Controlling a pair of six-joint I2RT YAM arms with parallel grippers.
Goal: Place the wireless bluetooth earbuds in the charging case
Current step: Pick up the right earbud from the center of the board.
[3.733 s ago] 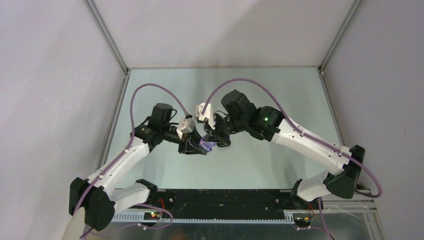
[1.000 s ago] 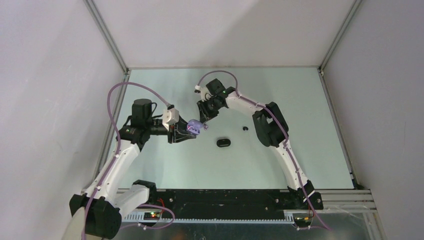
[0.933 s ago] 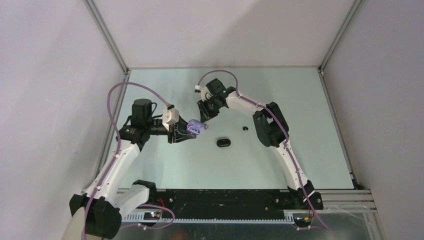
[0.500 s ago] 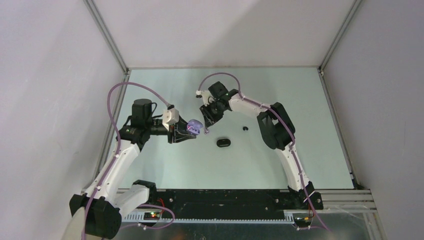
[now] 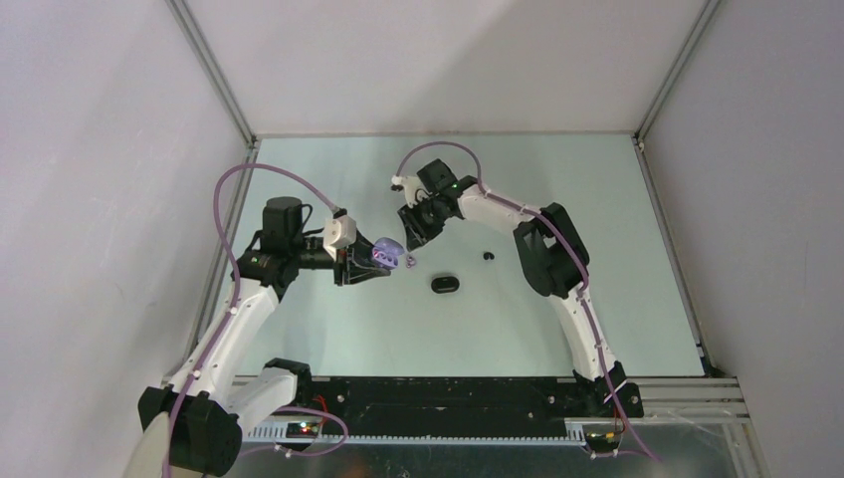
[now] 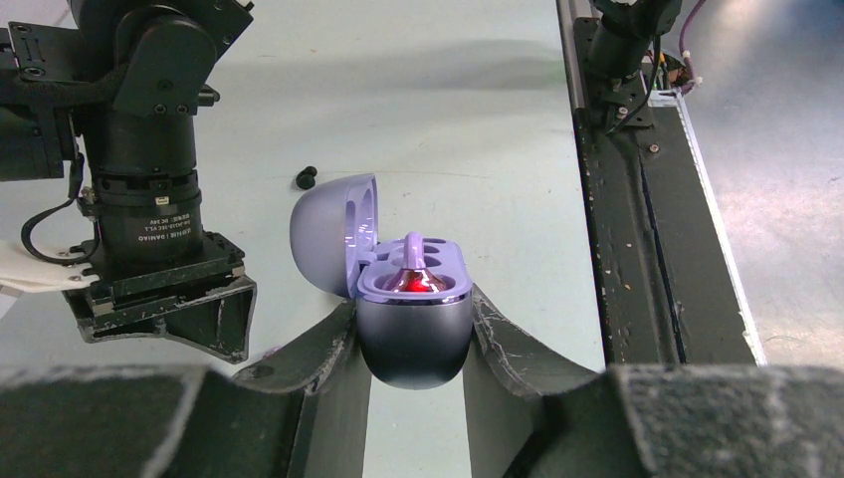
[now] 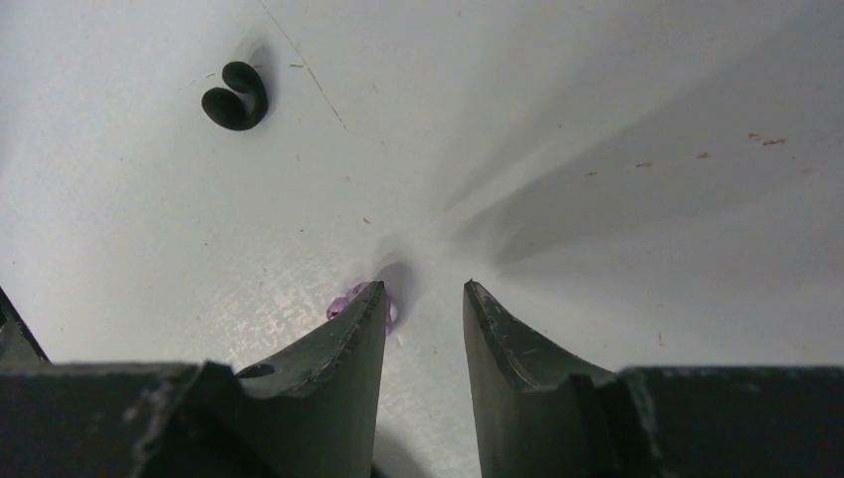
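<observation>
My left gripper [image 6: 413, 311] is shut on the dark lower shell of the lilac charging case [image 6: 413, 334], whose lid stands open. One pale lilac earbud [image 6: 414, 267] sits in a case socket, glowing red at its base. In the top view the case [image 5: 385, 253] hangs just left of my right gripper [image 5: 410, 239]. The right gripper [image 7: 425, 291] points down at the table, open with nothing between its fingers. A second lilac earbud [image 7: 343, 302] lies on the table, half hidden behind the left fingertip [image 7: 363, 324]. In the top view this earbud [image 5: 411, 262] lies beside the case.
A shut black oval case [image 5: 445, 284] lies on the table to the right of the lilac one. A black earbud [image 5: 487, 256] lies further right, and it shows in the right wrist view [image 7: 236, 98] and the left wrist view [image 6: 307, 179]. The black base rail [image 6: 637, 249] runs along the table's near edge.
My right gripper has moved far down and across and its jaws have widened a little. The left arm and the lilac case have moved a little.
</observation>
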